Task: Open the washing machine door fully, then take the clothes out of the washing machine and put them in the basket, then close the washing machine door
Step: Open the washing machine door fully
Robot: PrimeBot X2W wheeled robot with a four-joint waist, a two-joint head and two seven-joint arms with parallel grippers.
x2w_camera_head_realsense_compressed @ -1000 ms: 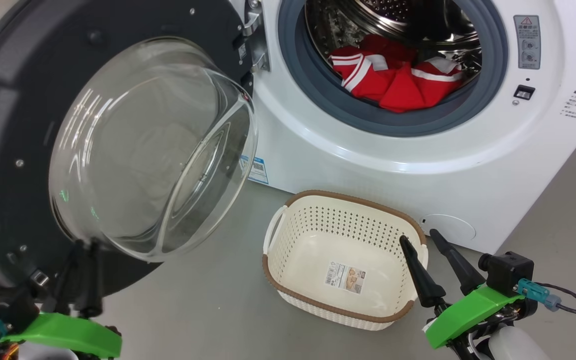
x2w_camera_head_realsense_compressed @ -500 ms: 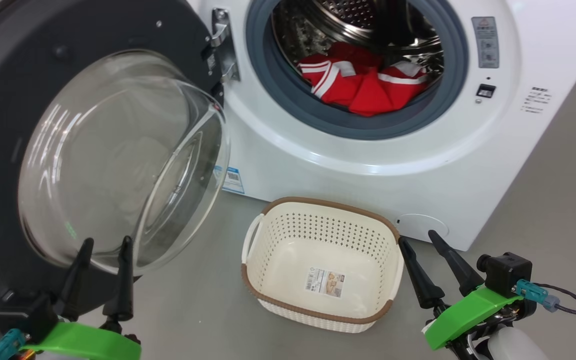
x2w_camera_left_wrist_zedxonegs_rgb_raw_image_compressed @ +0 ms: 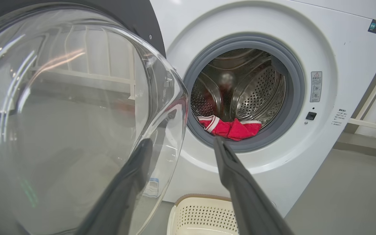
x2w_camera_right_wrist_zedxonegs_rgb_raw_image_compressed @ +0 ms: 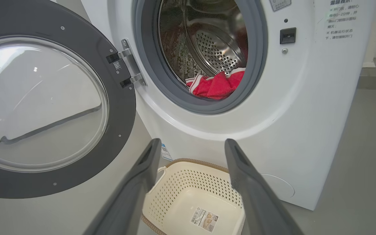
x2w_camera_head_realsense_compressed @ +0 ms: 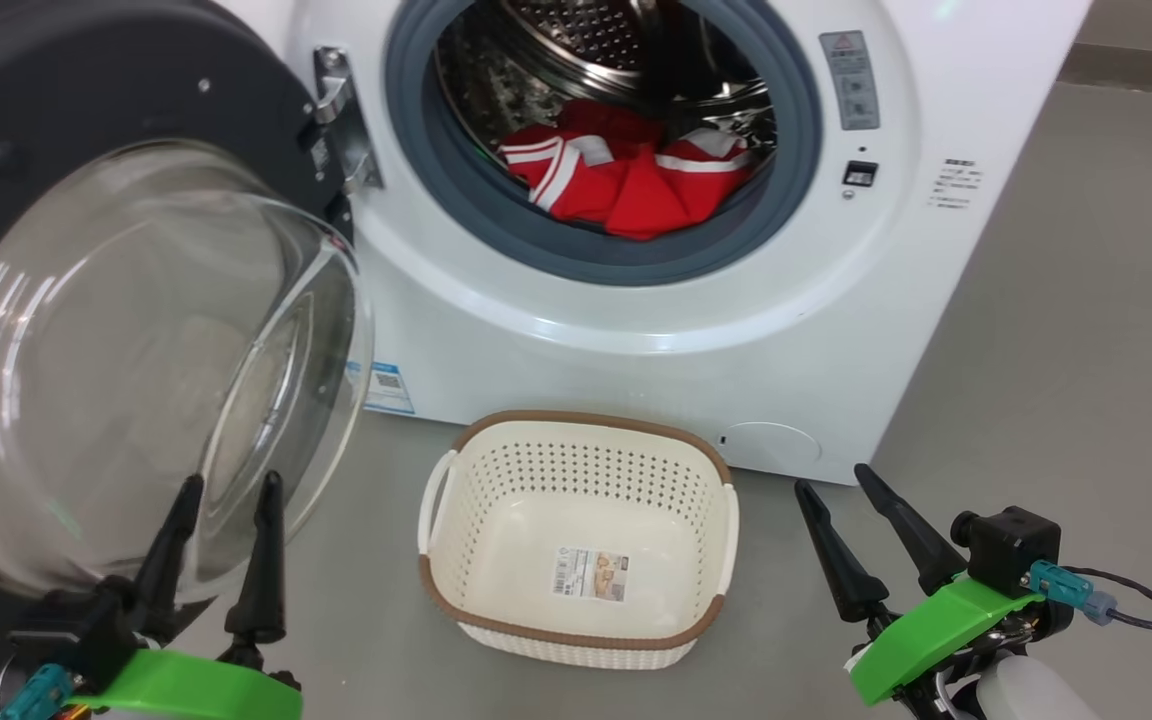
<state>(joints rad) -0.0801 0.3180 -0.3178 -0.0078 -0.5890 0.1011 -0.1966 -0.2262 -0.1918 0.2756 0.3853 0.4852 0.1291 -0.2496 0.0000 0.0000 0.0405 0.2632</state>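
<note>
Smooth grey floor (x2w_camera_head_realsense_compressed: 1066,350), washer (x2w_camera_head_realsense_compressed: 636,330) top centre, door (x2w_camera_head_realsense_compressed: 86,100) open upper left, clothes (x2w_camera_head_realsense_compressed: 626,180) in drum (x2w_camera_head_realsense_compressed: 576,30), basket (x2w_camera_head_realsense_compressed: 576,425) on floor lower centre, left gripper (x2w_camera_head_realsense_compressed: 234,480) and right gripper (x2w_camera_head_realsense_compressed: 831,478) spread apart, holding nothing

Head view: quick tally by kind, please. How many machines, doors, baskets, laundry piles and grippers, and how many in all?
washing machine: 1
door, swung open: 1
basket, empty: 1
pile of red clothes in the drum: 1 (garment count unclear)
grippers: 2, left gripper and right gripper, both open
Total: 6
</note>
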